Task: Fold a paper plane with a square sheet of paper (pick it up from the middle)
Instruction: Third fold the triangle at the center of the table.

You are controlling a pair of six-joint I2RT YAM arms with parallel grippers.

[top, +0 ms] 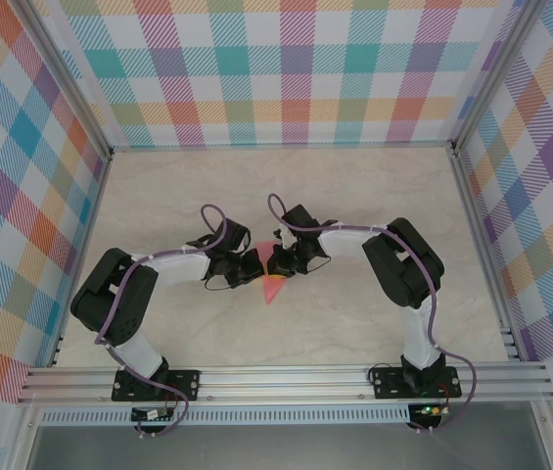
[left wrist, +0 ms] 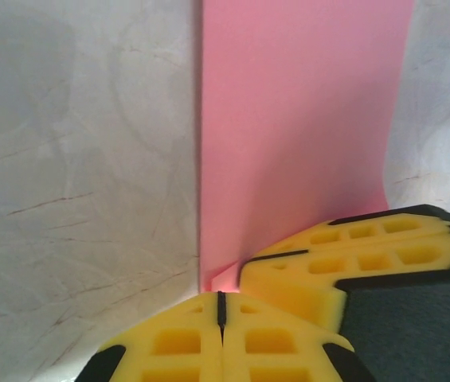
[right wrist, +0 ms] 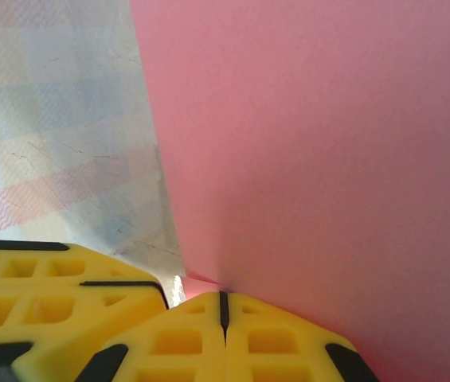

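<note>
1. Meeting tip to tip over the middle of the marbled table [top: 354,196], the left claw [top: 250,267] and the right claw [top: 284,260] share one piece of pink paper [top: 274,284].
2. Left claw: its yellow fingers [left wrist: 177,342] are pressed together with no gap, pinching the paper's near edge. The paper stretches straight ahead of the tips.
3. Right claw: its fingers [right wrist: 280,342] are likewise closed tight on the paper, which spreads ahead of it and to its right.
4. Each claw's fingers sit just beside the other's, touching or nearly so.
5. From above, a pointed pink tip pokes out from between both claws, toward the arm bases.
</note>
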